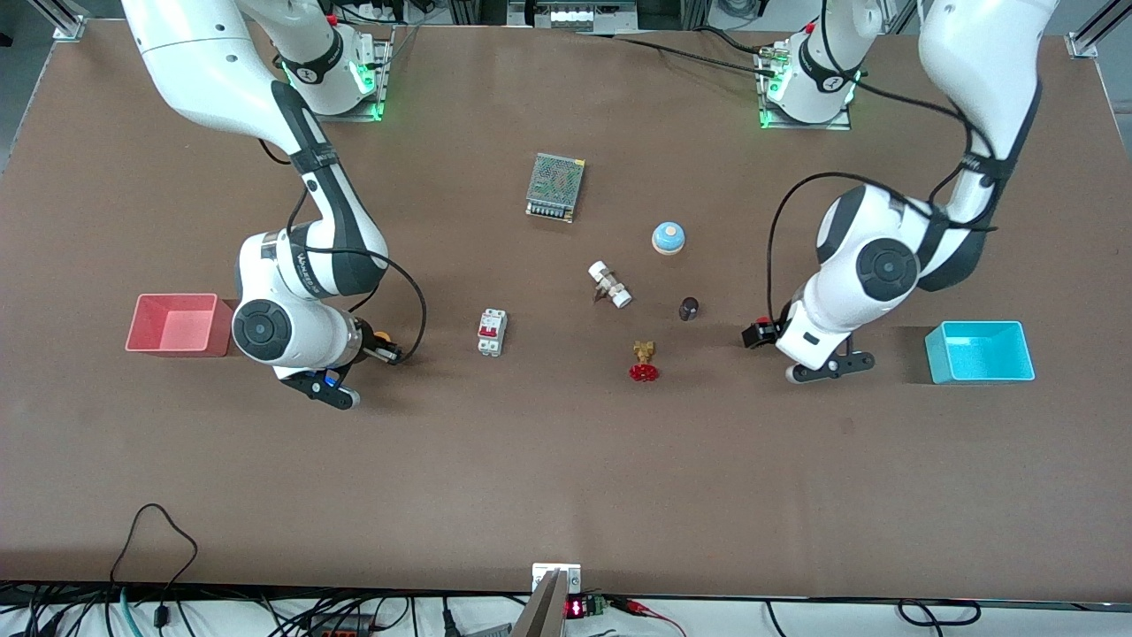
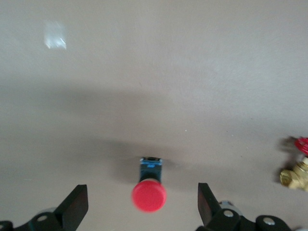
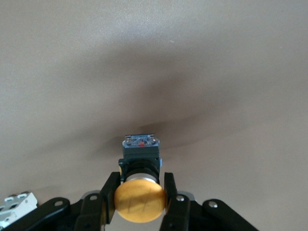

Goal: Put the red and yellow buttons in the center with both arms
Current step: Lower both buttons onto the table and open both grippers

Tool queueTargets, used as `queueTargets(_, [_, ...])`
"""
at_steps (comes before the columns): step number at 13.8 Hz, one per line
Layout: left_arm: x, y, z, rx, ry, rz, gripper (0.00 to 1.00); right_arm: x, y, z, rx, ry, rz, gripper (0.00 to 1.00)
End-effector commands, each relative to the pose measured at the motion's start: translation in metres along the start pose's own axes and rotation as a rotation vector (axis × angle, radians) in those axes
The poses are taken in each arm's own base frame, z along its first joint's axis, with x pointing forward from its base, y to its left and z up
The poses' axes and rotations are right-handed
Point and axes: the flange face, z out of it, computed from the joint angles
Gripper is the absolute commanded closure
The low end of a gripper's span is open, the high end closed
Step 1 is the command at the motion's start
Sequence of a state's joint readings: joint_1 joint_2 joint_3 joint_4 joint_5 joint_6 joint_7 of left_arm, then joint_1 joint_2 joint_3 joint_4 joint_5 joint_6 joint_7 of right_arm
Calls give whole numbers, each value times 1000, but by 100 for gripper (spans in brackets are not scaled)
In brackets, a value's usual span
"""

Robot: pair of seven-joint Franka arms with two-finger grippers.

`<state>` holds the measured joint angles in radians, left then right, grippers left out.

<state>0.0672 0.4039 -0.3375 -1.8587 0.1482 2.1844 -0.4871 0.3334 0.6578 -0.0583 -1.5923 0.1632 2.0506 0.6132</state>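
Right gripper (image 3: pixel 140 192) has its fingers clenched on the yellow button (image 3: pixel 140 201), low over the bench (image 1: pixel 566 460) near the red bin (image 1: pixel 174 324); next, carry it to the center. Left gripper (image 2: pixel 143 202) fingers are spread wide around the red button (image 2: pixel 149 196), round cap on a dark body, near the blue bin (image 1: pixel 980 351): they need to close.

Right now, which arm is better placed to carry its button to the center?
The right. Its gripper is already shut on the yellow button. The left gripper stands open around the red button, fingers apart from the cap, so it must close first.
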Motion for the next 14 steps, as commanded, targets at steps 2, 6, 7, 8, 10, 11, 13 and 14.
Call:
queueTargets(2, [28, -35, -90, 124, -33, 281, 0, -3, -21, 8, 8, -3, 51, 79])
queueTargets(6, [18, -33, -140, 141, -158, 440, 0, -9, -28, 16, -3, -8, 38, 78])
queueTargets(7, [25, -40, -154, 134, -129, 386, 0, -9, -28, 16, -4, -7, 37, 77])
queueTargets(8, [29, -42, -168, 128, -98, 361, 0, -9, -28, 16, -3, -8, 36, 71])
queueTargets(10, [30, -43, -190, 126, -79, 349, 0, -9, -28, 16, -4, -7, 37, 33])
queueTargets(11, [25, -47, -209, 127, -106, 347, 0, -7, -28, 10, 2, 2, 40, 0])
queueTargets(13, [21, -55, -235, 110, -120, 330, 0, -3, -32, -13, 26, 26, 33, 0])
queueTargets(14, [21, -58, -240, 107, -118, 323, 0, -4, -32, -28, 34, 41, 24, 0])
